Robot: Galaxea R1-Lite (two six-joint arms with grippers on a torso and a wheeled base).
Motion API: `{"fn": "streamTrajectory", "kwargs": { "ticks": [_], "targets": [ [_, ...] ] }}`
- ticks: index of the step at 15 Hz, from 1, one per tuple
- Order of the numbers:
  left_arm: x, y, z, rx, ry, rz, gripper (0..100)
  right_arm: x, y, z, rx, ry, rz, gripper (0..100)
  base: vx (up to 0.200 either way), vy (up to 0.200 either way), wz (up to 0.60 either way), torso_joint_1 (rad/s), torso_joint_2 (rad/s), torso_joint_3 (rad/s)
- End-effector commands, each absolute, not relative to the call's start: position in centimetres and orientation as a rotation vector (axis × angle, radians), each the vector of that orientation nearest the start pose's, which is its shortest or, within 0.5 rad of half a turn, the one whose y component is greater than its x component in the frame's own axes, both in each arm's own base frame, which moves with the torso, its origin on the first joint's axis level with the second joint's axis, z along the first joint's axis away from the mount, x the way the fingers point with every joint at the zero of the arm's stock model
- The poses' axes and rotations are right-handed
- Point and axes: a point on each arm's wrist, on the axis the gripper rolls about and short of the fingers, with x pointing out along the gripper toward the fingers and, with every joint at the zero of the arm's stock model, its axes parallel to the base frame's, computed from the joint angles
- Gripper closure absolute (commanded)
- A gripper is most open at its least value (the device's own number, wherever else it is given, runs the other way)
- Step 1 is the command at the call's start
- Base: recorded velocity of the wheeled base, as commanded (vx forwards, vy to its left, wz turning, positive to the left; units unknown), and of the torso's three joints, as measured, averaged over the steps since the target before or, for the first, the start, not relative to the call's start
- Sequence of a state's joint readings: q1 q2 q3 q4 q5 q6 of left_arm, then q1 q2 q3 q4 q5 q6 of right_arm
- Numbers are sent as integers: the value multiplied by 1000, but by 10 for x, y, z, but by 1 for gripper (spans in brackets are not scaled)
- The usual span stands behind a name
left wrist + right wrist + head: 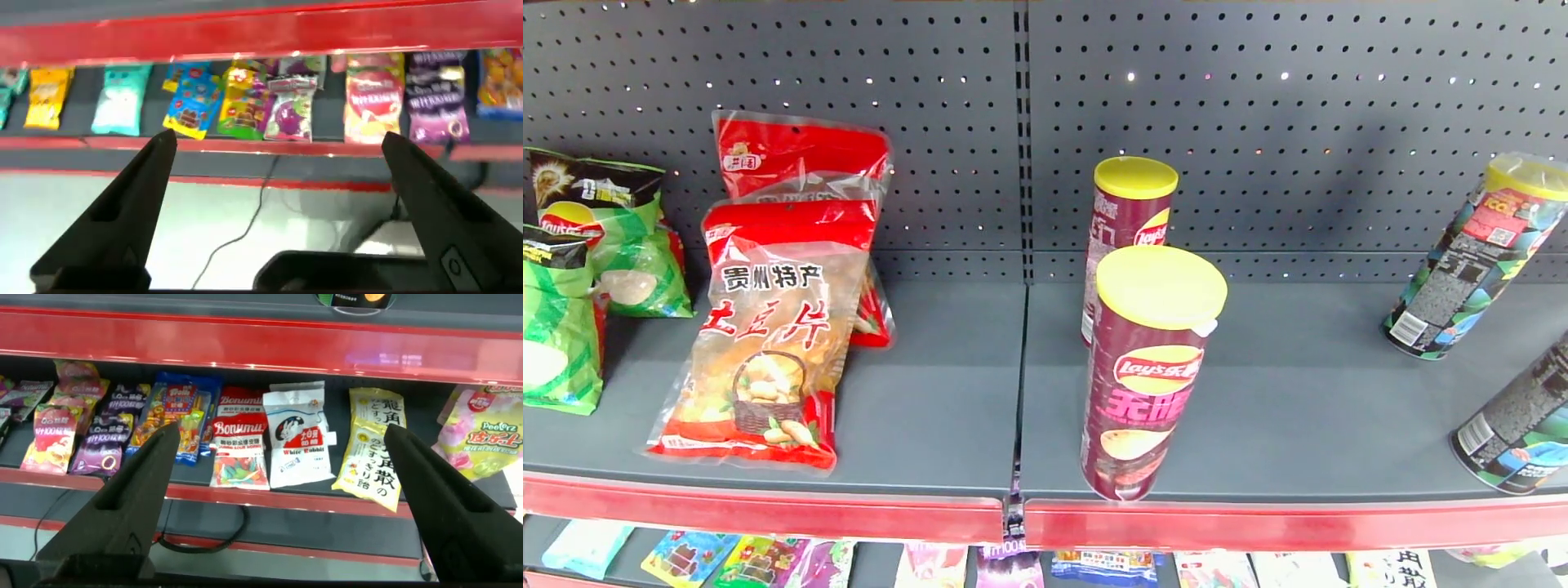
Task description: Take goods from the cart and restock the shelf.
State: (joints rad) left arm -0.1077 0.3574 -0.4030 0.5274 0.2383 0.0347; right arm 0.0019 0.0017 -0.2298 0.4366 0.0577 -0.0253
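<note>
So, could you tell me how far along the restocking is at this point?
Done: the shelf already holds two maroon chip cans, red snack bags, green chip bags and patterned cans. In hand: nothing; the left gripper and right gripper are open and empty, low by the candy shelf. Left: probably more goods, given the bare gaps.

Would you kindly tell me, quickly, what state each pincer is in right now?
Left pincer: open, holding nothing.
Right pincer: open, holding nothing.
</note>
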Motion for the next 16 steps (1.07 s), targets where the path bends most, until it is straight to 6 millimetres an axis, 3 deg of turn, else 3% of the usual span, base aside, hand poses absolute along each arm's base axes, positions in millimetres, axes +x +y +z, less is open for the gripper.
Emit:
{"fn": "streamTrajectory", "kwargs": {
  "ticks": [1, 4, 7, 8, 14, 16],
  "targets": [
    [-46, 9, 103, 81, 334, 112, 0, -47, 1, 92, -17, 208, 64, 0, 0, 0, 0, 0, 0, 0],
    [-40, 6, 105, 42, 263, 4, 0, -47, 0, 92, -19, 211, 30, 0, 0, 0, 0, 0, 0, 0],
    [-17, 2, 85, 15, 78, -85, 0, -36, 1, 93, -19, 65, 48, 0, 0, 0, 0, 0, 0, 0],
    [-16, 2, 82, 6, 73, -87, 0, -30, 1, 84, -19, 61, 47, 0, 0, 0, 0, 0, 0, 0],
    [-15, 3, 77, 7, 95, -40, 0, -22, 0, 76, -4, 14, 26, 0, 0, 0, 0, 0, 0, 0],
    [-16, 0, 78, -2, 90, 104, 0, -23, 1, 76, 3, 5, 29, 0, 0, 0, 0, 0, 0, 0]
  ]
}}
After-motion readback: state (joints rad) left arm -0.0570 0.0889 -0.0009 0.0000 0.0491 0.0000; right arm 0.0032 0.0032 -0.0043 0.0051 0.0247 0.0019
